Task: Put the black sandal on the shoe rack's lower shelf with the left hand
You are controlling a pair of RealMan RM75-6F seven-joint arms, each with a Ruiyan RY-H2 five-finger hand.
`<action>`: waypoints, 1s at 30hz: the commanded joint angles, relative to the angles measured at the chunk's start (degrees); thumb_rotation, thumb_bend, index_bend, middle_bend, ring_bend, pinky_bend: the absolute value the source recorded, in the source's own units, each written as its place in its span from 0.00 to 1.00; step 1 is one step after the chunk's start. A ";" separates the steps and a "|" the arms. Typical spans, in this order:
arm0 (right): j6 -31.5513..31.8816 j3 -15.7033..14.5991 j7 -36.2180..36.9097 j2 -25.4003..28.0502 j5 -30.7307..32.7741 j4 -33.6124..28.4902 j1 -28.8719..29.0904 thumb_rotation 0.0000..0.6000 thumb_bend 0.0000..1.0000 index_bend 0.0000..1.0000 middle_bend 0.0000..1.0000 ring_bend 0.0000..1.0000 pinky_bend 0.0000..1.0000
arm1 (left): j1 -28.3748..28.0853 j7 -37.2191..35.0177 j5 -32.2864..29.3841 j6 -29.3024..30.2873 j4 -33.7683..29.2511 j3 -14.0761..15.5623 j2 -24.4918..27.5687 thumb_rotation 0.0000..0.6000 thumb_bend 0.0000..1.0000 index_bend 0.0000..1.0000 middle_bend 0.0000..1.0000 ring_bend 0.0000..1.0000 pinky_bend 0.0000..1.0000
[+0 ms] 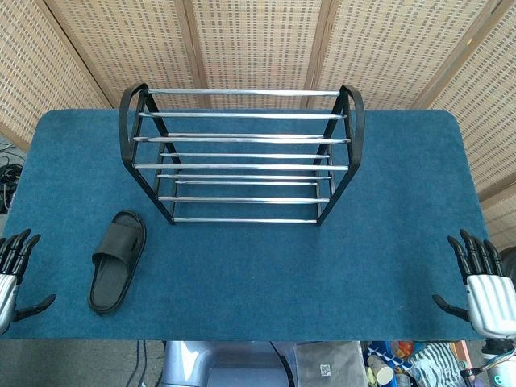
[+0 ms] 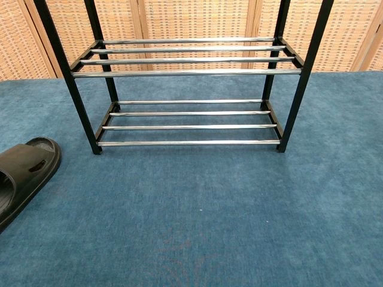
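The black sandal point(image 1: 118, 260) lies flat on the blue table cloth, left of and in front of the shoe rack point(image 1: 242, 155); the chest view shows its toe end point(image 2: 24, 173) at the left edge. The rack is black-framed with chrome bars, and both its upper shelf and lower shelf point(image 2: 188, 122) hold nothing. My left hand point(image 1: 11, 274) hangs at the table's front left corner, fingers spread, well left of the sandal and apart from it. At the front right corner my right hand point(image 1: 484, 286) also has its fingers spread and holds nothing. Neither hand appears in the chest view.
The blue cloth-covered table point(image 1: 266, 274) spreads wide in front of the rack. Woven wicker screens point(image 1: 258, 40) stand behind the table. Clutter and cables sit on the floor below the table's front edge point(image 1: 387, 359).
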 commanded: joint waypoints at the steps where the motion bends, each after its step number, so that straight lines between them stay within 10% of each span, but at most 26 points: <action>1: 0.00 -0.02 0.01 0.01 -0.03 -0.01 0.00 1.00 0.00 0.00 0.00 0.00 0.00 | -0.04 0.07 -0.03 -0.12 0.08 0.02 -0.08 1.00 0.10 0.00 0.00 0.00 0.00; 11: -0.11 0.22 -0.54 -0.31 0.46 0.26 0.06 1.00 0.00 0.00 0.00 0.00 0.00 | -3.52 0.67 3.88 -3.54 4.75 0.29 -0.18 1.00 0.10 0.00 0.00 0.00 0.00; 30: -1.18 2.17 -8.52 -3.60 5.45 0.77 0.70 1.00 0.00 0.00 0.00 0.00 0.00 | -23.41 -14.39 36.05 1.09 59.03 11.03 -10.89 1.00 0.10 0.00 0.00 0.00 0.00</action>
